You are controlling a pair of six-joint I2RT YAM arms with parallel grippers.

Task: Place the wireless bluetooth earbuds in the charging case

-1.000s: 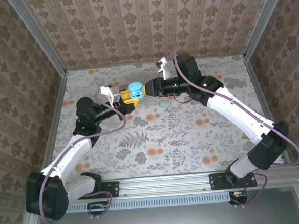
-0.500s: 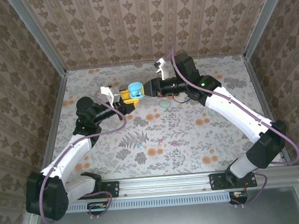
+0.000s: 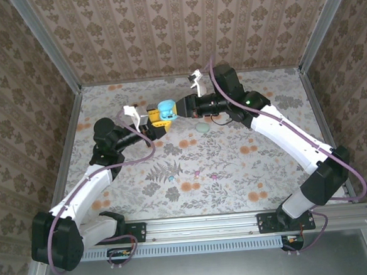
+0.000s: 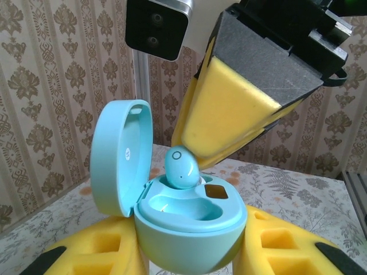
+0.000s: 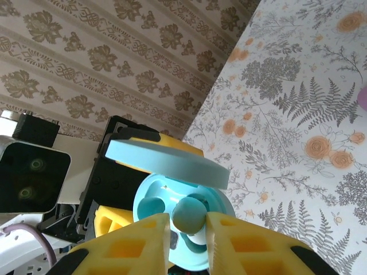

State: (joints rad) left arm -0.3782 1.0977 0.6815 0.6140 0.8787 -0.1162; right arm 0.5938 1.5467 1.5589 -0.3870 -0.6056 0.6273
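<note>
My left gripper [image 3: 159, 121] is shut on the teal charging case [image 3: 166, 108] and holds it off the table at the back centre. In the left wrist view the case [image 4: 192, 229] sits between my yellow pads [image 4: 287, 246] with its lid [image 4: 117, 154] swung open to the left. A teal earbud [image 4: 180, 167] stands tilted in the far well, and the near well is bare. My right gripper [image 3: 180, 107] comes in from the right. Its pads [image 5: 137, 246] are on either side of that earbud [image 5: 190, 216], pressed against the case [image 5: 157, 200] under the lid [image 5: 166, 163].
A pale green egg-shaped case [image 3: 202, 128] lies shut on the floral table just below the grippers. Three tiny buds, two pinkish [image 3: 199, 173] and one teal [image 3: 215, 175], lie mid-table nearer the front. Papered walls close in the back and both sides.
My right gripper has edged left toward the case and its pads have narrowed on the earbud. The left arm and case have hardly moved.
</note>
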